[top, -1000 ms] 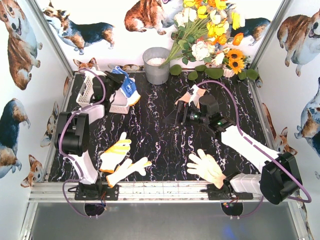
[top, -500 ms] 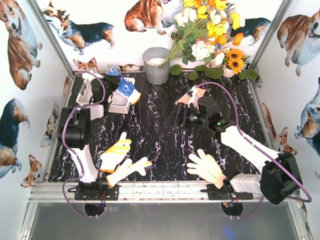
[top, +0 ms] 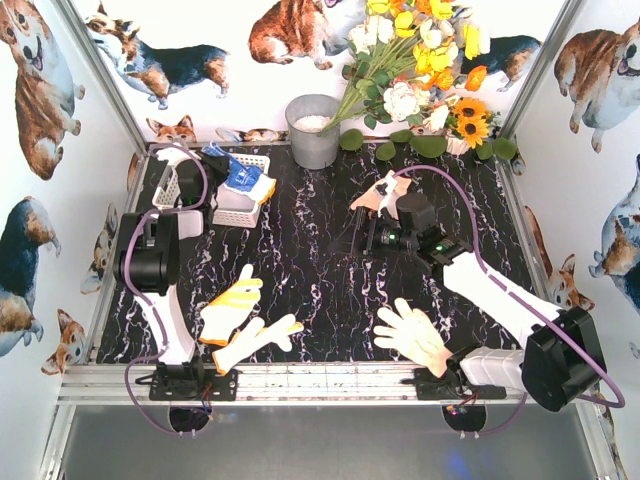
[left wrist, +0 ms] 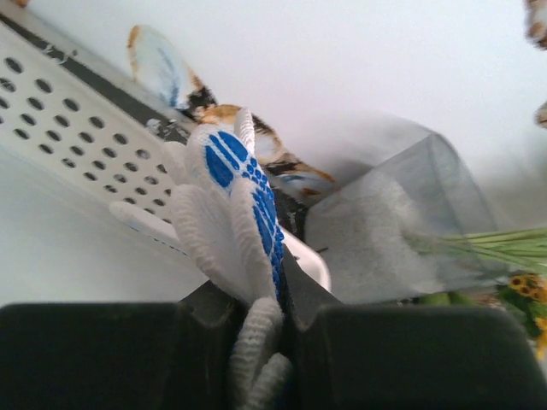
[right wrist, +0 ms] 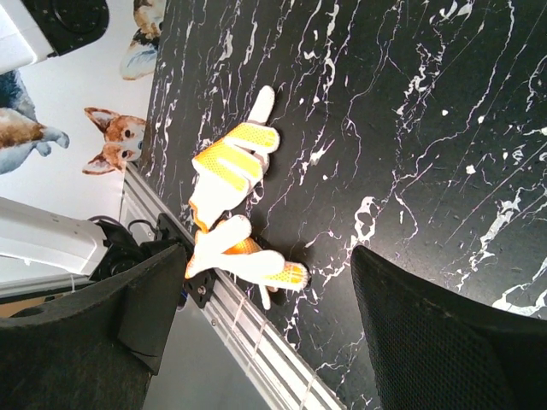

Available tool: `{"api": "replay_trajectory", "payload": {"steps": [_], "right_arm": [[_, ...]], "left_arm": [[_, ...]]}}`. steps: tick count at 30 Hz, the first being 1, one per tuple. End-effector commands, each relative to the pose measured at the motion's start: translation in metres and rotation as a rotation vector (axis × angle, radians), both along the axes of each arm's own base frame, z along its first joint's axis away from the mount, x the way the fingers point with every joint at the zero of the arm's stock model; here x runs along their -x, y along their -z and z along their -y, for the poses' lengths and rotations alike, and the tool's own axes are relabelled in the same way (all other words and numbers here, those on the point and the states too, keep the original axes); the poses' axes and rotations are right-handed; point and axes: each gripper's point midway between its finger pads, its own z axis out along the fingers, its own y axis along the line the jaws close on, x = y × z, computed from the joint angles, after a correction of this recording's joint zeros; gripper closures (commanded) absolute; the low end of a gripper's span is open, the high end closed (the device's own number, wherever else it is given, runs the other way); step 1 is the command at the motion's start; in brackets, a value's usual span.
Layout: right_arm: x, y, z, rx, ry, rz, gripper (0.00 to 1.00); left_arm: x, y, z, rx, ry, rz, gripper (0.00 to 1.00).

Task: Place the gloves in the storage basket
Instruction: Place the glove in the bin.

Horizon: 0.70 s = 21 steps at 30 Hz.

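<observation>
My left gripper (top: pixel 220 166) is shut on the blue-patterned glove (top: pixel 242 176) and holds it over the white lattice storage basket (top: pixel 236 216) at the back left. In the left wrist view the glove (left wrist: pixel 235 192) is pinched by its finger end between the fingers (left wrist: pixel 342 350), with the basket's perforated wall (left wrist: pixel 60 111) beside it. My right gripper (top: pixel 358 235) is open and empty above mid-table. A peach-tan glove (top: pixel 385 190) lies just behind it. A yellow glove (top: pixel 232 305) and a cream glove (top: pixel 256 340) lie front left, and both show in the right wrist view (right wrist: pixel 226 166). Another cream glove (top: pixel 412 335) lies front right.
A grey metal bucket (top: pixel 313 130) stands at the back centre, right of the basket. A bunch of flowers (top: pixel 420 70) and leaves fills the back right. The aluminium rail (top: pixel 330 380) runs along the table's front edge.
My left gripper has moved left and down with the blue-patterned glove, from the basket's right rim to over the basket. The right arm has hardly moved.
</observation>
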Motion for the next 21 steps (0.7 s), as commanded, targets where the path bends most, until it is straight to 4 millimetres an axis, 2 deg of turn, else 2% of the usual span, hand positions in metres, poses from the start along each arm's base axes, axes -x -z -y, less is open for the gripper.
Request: {"api": "replay_trajectory", "payload": {"steps": [1,5,11,21], "right_arm": [[-0.006,-0.034,-0.002,-0.035,0.005,0.113,0.20],[-0.006,-0.038,0.000,-0.035,0.013,0.120,0.20],[-0.004,-0.041,0.002,-0.030,0.023,0.127,0.20],[-0.003,-0.046,0.005,-0.029,0.029,0.140,0.20]], "left_arm": [[-0.006,0.033,-0.023,-0.087,-0.070,-0.054,1.00],[-0.007,0.050,-0.032,-0.097,-0.107,-0.089,1.00],[-0.015,0.067,-0.039,-0.107,-0.136,-0.114,1.00],[-0.010,0.076,-0.061,-0.136,-0.219,-0.135,1.00]]}}
